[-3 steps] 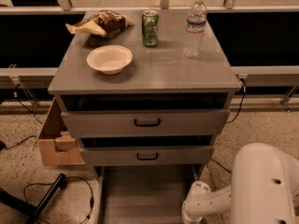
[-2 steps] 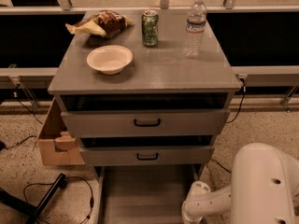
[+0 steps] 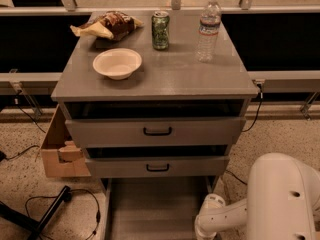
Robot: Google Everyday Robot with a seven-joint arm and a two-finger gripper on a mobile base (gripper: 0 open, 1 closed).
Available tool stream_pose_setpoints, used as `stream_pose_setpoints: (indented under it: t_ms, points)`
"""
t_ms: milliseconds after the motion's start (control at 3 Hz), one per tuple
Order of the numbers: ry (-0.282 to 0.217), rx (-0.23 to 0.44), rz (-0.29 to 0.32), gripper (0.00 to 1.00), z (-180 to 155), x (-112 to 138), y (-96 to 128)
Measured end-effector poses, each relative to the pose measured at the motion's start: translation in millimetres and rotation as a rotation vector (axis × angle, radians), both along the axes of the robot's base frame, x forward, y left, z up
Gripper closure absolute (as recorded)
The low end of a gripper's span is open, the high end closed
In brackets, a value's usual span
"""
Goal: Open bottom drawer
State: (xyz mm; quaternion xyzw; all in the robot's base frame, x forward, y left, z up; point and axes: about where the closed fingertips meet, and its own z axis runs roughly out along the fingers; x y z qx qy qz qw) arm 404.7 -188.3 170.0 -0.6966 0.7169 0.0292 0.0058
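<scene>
End effector (image 3: 206, 229) low, just right of the pulled-out bottom drawer (image 3: 155, 209)

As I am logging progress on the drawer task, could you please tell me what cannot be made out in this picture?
- Gripper: not in the camera view; the white arm runs off the bottom edge.
- Bottom drawer: its plain grey interior shows, but the bottom edge cuts off its front panel and handle.
- Top drawer and middle drawer: shadow in the gaps above their fronts hides any contents.
</scene>
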Motion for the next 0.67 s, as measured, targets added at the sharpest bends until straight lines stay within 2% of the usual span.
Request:
stream_pose_setpoints:
  t_ms: [333,667]
  points:
    - [0.000,0.000,0.000,1.00,0.0,0.1,0.0]
    - [0.000,0.000,0.000,0.74,0.0,0.1,0.0]
